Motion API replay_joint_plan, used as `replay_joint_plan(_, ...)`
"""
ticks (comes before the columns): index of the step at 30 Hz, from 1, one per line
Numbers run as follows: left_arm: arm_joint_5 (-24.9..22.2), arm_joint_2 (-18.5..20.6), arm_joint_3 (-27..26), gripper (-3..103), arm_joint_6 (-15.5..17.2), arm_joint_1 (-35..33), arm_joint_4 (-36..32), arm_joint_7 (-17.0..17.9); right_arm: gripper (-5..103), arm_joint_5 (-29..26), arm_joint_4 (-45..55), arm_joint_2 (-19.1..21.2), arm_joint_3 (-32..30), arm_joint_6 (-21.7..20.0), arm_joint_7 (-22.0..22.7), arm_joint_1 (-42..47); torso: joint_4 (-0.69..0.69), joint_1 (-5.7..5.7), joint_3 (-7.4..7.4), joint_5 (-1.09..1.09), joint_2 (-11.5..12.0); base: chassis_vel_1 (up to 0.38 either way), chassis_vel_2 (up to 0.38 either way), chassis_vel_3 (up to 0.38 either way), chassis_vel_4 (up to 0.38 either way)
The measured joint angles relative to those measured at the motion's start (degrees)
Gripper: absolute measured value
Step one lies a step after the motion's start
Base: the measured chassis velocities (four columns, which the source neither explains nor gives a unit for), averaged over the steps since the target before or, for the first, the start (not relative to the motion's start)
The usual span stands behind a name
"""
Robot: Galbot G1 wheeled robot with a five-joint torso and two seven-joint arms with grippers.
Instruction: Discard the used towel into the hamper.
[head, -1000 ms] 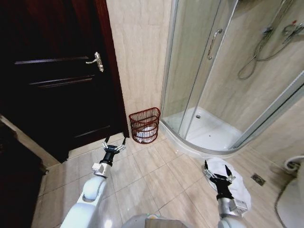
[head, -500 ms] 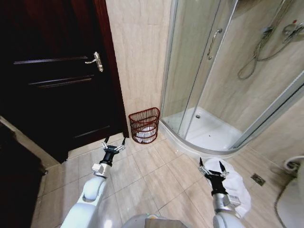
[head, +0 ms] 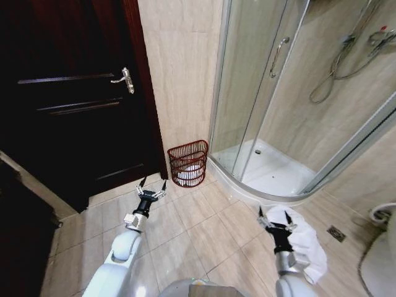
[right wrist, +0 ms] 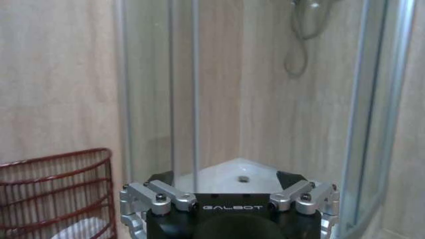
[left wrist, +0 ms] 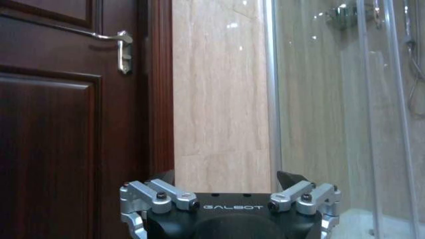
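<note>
1. A tiled bathroom floor (head: 204, 229); a dark door stands left of the hamper (head: 188, 163), a glass shower right of it.
2. Left gripper (head: 152, 184) hangs near the hamper, fingers apart, empty.
3. Right gripper (head: 273, 218), fingers apart, hovers over the white towel (head: 306, 244), well right of the hamper; nothing grasped yet.
4. Both wrists read "GALBOT".

Bright even light on tile wall (head: 185, 68) and shower glass (head: 260, 80); dark door (head: 74, 105) swallows detail. Floor (head: 204, 229) ahead of the left hand (head: 151, 184) is glossy with soft glare. Head view bends at edges. Wrist views soft, slightly blurred; small highlights on glass.
</note>
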State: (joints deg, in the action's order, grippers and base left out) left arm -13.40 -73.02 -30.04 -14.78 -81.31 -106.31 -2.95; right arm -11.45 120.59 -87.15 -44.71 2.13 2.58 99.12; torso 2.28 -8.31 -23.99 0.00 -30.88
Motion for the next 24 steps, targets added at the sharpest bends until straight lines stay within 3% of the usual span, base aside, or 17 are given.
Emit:
replay_joint_plan(4, -0.14, 0.02, -0.55, 100, 0.29, 0.89, 1.02, 0.01, 100, -3.33, -0.27, 2.21, -1.93, -0.47, 0.43, 0.6, 0.01, 0.0, 0.0, 0.0, 0.0, 0.0, 0.0, 0.0, 0.0)
replay_joint_plan(7, 0.75, -0.29, -0.91, 100, 0.48, 2.73, 2.31, 0.09, 100, -5.0, -2.7, 2.79, -2.44, 2.35, -0.11, 1.84, -0.03, 0.0, 0.0, 0.0, 0.0, 0.0, 0.0, 0.0, 0.0)
replay_joint_plan(15, -1.08, 0.75, -1.24, 100, 1.59, 4.24, 3.64, 0.13, 100, -0.94, -8.92, 0.41, -0.82, 8.79, -2.07, -0.01, -0.02, 0.0, 0.0, 0.01, 0.0, 0.0, 0.0, 0.0, 0.0)
replay_joint_plan(19, -2.08, 1.52, -2.28, 100, 0.82, 5.38, 4.75, 0.06, 100, 1.82, -11.38, 0.28, 1.05, 8.16, -2.17, -3.22, -0.03, 0.0, 0.0, -0.02, 0.0, 0.0, 0.0, 0.0, 0.0)
replay_joint_plan(21, -3.79, 1.99, -3.54, 100, -0.2, 5.0, 4.25, 0.04, 100, 5.37, -13.17, 0.36, 3.75, 6.38, -1.89, -7.41, 0.03, 0.0, 0.0, 0.0, 0.0, 0.0, 0.0, 0.0, 0.0)
replay_joint_plan(24, -4.88, 2.39, -4.06, 100, -0.53, 4.48, 3.59, 0.05, 100, 6.76, -12.96, 0.33, 5.95, 4.4, -1.26, -8.86, 0.03, 0.0, 0.0, -0.01, 0.0, 0.0, 0.0, 0.0, 0.0)
